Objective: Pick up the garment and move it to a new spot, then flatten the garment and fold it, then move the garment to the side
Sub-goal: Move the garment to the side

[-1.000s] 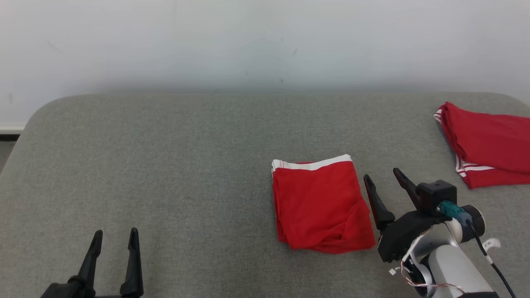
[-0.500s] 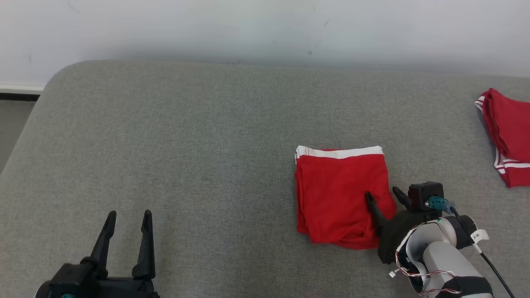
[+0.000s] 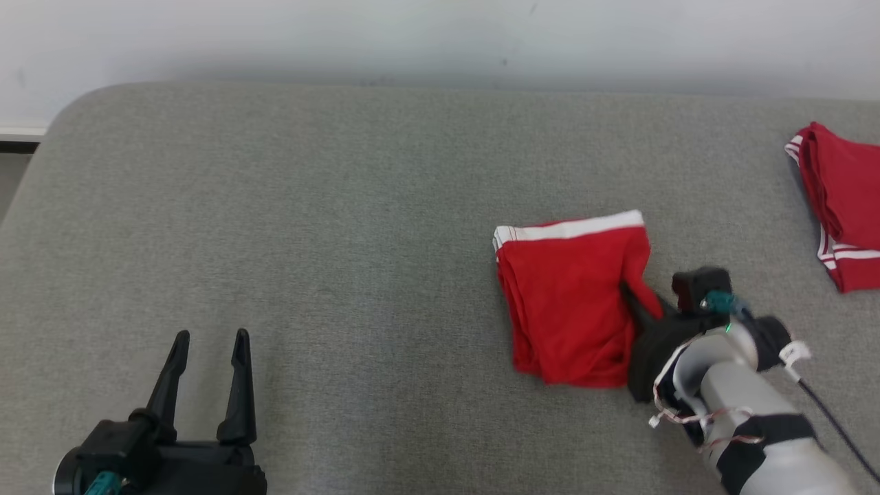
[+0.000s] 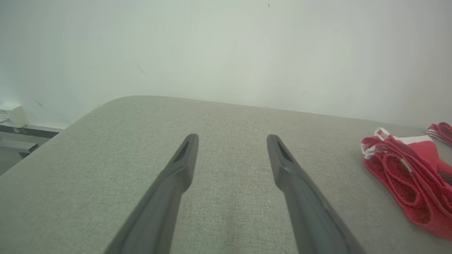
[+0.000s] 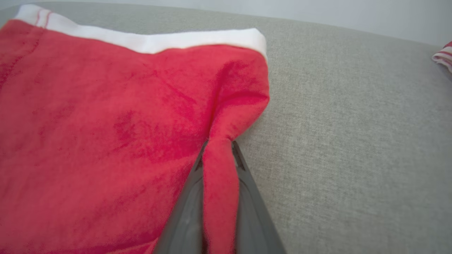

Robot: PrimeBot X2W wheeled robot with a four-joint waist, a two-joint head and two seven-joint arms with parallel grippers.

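Observation:
The garment [image 3: 567, 295] is a folded red pair of shorts with a white waistband, lying right of centre on the grey padded table [image 3: 330, 206]. My right gripper [image 3: 636, 299] is at its right edge, shut on a pinched ridge of the red cloth. In the right wrist view the garment [image 5: 106, 123] covers the left half and a fold of it is squeezed between the gripper [image 5: 219, 144] fingers. My left gripper [image 3: 206, 340] stands open at the lower left, nothing between its fingers [image 4: 183, 158]. The garment [image 4: 406, 169] lies far to its right.
A second red garment [image 3: 842, 206] with white stripes lies at the table's far right edge; a corner of it [image 5: 443, 56] shows in the right wrist view. A pale wall [image 3: 440, 34] runs behind the table. The table's left corner is rounded.
My right gripper moved onto the garment's right edge and shut on a fold of it; the cloth there is bunched and pulled. The head camera shifted. The left gripper stayed open.

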